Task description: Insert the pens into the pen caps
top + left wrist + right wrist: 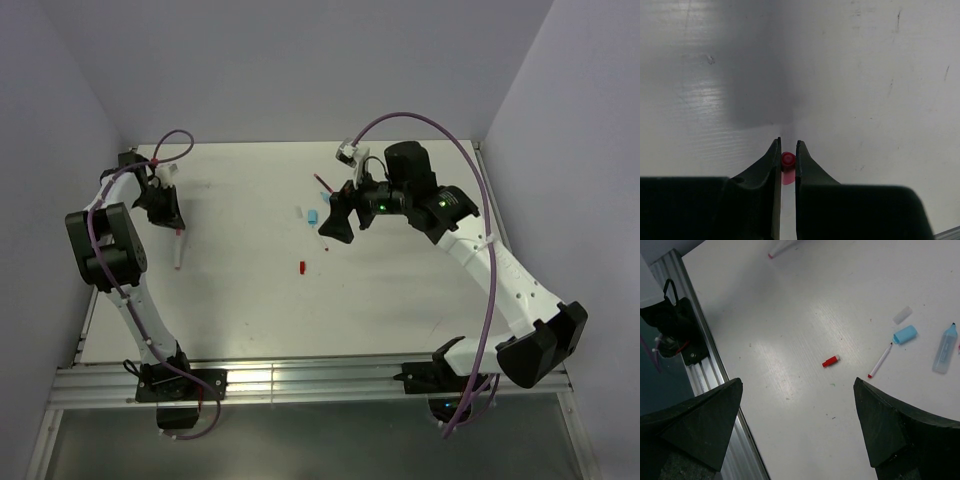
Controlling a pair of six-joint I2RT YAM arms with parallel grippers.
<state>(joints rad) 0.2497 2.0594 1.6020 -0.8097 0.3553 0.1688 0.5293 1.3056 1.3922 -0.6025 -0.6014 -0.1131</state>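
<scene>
Surface: a white table [250,310] with scuff marks, enclosed by pale lavender walls [300,60].

Left gripper [788,142]: jaws drawn together on a pen [788,159]. The wrist view shows the pen's round red end pinched between the fingertips. In the overhead view its pale barrel runs from the gripper toward the near edge, at the table's left side. Whether its far tip touches the surface cannot be told.

Right gripper [798,385]: jaws spread wide apart, holding nothing, hanging over the middle of the table.

Below it, outward:
- A red cap [830,361] lies on its side, alone.
- A thin white pen [880,360] with a red tip lies to the right of it, apart.
- A light blue cap [904,334] sits just beside that pen's white end.
- A short clear piece [902,315] lies just beyond the blue cap.
- A clear-blue pen [944,348], uncapped with a dark tip, lies furthest right.
</scene>
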